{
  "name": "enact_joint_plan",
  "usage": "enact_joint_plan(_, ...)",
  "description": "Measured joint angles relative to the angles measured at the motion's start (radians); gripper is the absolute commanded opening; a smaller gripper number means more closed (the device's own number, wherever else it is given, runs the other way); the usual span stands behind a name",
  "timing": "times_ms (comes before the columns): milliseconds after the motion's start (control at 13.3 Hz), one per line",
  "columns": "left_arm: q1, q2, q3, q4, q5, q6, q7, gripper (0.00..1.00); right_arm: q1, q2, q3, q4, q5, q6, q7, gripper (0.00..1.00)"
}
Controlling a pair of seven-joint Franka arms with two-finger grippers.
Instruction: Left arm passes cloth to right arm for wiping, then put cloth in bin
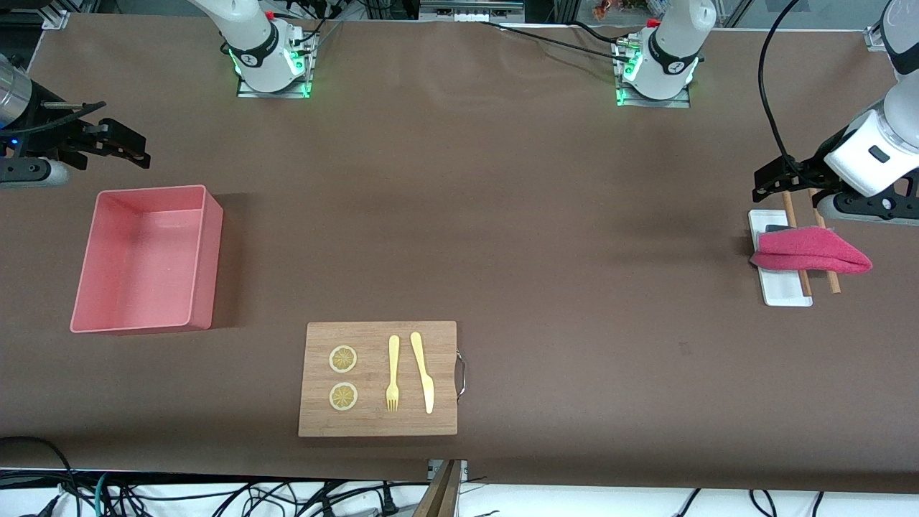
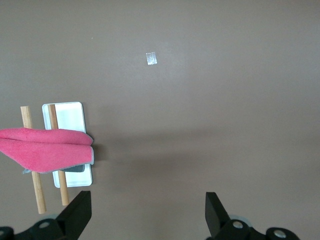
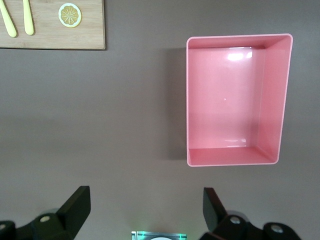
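Cloth [image 1: 811, 258] lies folded at the left arm's end of the counter [image 1: 502, 215], untouched. Going across the front view from its left edge: right gripper [image 1: 126, 147] hangs open and empty over the counter just above the bin's end, waiting. Bin [image 1: 147, 260] stands empty, open side up, at the right arm's end. Wooden board [image 1: 378, 378] sits nearer the front camera, mid-counter, carrying two lemon slices [image 1: 343, 359], a fork [image 1: 393, 373] and a knife [image 1: 422, 371]. Then the cloth, draped across two wooden sticks [image 1: 790, 210] and a small white tray [image 1: 782, 291]; its long axis runs along the counter's length, crosswise to the sticks. Left gripper [image 1: 772, 183] hovers open, empty, right beside the cloth and higher up. Judgement: left arm is far the nearer; pickup needs a long drop down onto the cloth's middle, jaws closing across its narrow width.
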Motion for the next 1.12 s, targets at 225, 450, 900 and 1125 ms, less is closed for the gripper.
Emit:
enact_joint_plan(225, 0.0, 0.001, -0.009, 0.002, 0.03, -0.005, 0.0, 1.0, 0.0, 0.0, 0.0, 0.0, 0.0, 0.0, 0.0, 0.99)
enact_joint_plan(450, 0.0, 0.001, -0.01, 0.004, 0.034, -0.007, 0.0, 1.0, 0.0, 0.0, 0.0, 0.0, 0.0, 0.0, 0.0, 0.99)
enact_joint_plan(900, 0.0, 0.001, -0.013, 0.006, 0.034, -0.01, 0.0, 1.0, 0.0, 0.0, 0.0, 0.0, 0.0, 0.0, 0.0, 0.99)
enact_joint_plan(1125, 0.001, 0.001, -0.014, 0.006, 0.034, -0.012, 0.0, 1.0, 0.0, 0.0, 0.0, 0.0, 0.0, 0.001, 0.0, 0.99)
